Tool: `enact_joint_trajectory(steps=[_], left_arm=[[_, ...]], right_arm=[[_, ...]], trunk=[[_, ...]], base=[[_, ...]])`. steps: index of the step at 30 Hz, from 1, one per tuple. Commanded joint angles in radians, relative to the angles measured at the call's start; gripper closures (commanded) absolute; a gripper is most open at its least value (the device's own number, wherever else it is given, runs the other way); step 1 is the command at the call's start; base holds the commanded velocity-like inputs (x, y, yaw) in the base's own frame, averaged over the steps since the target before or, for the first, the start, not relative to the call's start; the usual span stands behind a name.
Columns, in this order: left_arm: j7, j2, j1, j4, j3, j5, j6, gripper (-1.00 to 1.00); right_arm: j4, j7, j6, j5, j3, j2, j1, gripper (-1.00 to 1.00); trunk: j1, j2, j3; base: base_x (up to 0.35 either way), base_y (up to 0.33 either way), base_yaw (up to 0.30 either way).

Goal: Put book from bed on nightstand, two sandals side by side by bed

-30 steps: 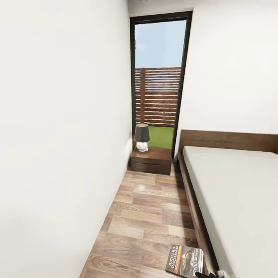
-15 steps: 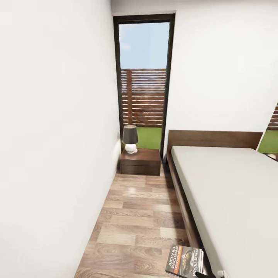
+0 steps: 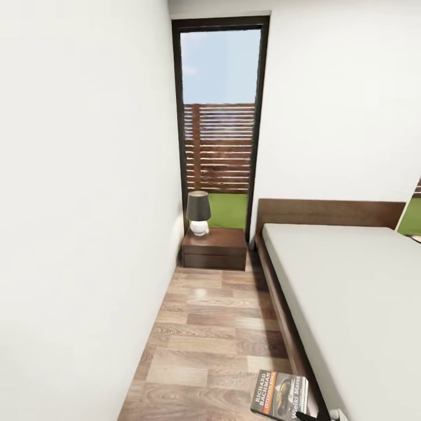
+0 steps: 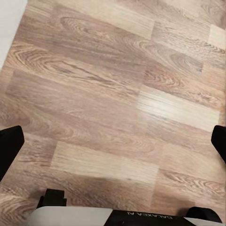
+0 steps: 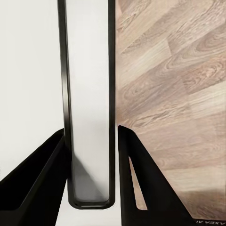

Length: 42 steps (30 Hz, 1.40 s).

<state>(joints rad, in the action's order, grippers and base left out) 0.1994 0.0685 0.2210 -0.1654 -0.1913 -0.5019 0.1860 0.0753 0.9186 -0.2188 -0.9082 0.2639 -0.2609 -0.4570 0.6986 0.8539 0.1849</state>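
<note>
I am in the bedroom, in a narrow aisle between a white wall and the bed [image 3: 351, 292] with its grey mattress. The book [image 3: 279, 394], dark with orange and white lettering, hangs over the floor at the bed's near corner. My right gripper [image 5: 89, 134] is shut on it, and the right wrist view looks along the book [image 5: 89, 94] edge-on between the two black fingers. A dark brown nightstand [image 3: 214, 248] stands at the aisle's far end by the headboard. Over bare planks, my left gripper [image 4: 113, 141] is open. The two sandals are out of view.
A small lamp [image 3: 199, 213] with a dark shade takes up the left half of the nightstand top. Behind it is a tall dark-framed window [image 3: 219, 117] showing a slatted fence and grass. The wood-plank floor [image 3: 210, 327] runs from me to the nightstand.
The head view has swung a little to the right, so the window and nightstand sit further left and a window sliver shows at the right edge. The book stays held in the same spot.
</note>
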Motion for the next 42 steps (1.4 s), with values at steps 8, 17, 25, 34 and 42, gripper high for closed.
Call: enact_joint_trajectory(steps=[8, 17, 25, 34, 42], left_arm=[[0.003, 0.001, 0.001, 0.001, -0.008, -0.01, 0.004, -1.0], [0.003, 0.002, 0.0, 0.001, -0.008, -0.01, 0.003, -1.0], [0.003, 0.002, 0.001, 0.001, -0.008, -0.01, 0.003, -1.0], [0.003, 0.001, 0.001, 0.001, -0.008, -0.01, 0.004, -1.0], [0.003, 0.001, 0.001, 0.001, -0.008, -0.01, 0.004, -1.0]], right_arm=[[0.003, 0.005, -0.008, -0.011, 0.005, 0.0, -0.002, 1.0], [0.003, 0.005, -0.008, -0.011, 0.005, 0.0, -0.002, 1.0], [0.003, 0.005, -0.008, -0.011, 0.006, 0.0, -0.002, 1.0], [0.003, 0.005, -0.008, -0.011, 0.006, 0.0, -0.002, 1.0], [0.003, 0.005, -0.008, -0.011, 0.005, 0.0, -0.002, 1.0]], trunk=[[0.001, 0.001, 0.001], [0.001, 0.001, 0.0], [0.001, 0.001, 0.0], [0.001, 0.001, 0.0], [0.001, 0.001, 0.0]], base=[[0.062, 0.01, -0.137], [0.209, 0.0, -0.122], [0.331, 0.0, -0.002], [0.332, 0.0, -0.05], [0.332, 0.0, -0.068]])
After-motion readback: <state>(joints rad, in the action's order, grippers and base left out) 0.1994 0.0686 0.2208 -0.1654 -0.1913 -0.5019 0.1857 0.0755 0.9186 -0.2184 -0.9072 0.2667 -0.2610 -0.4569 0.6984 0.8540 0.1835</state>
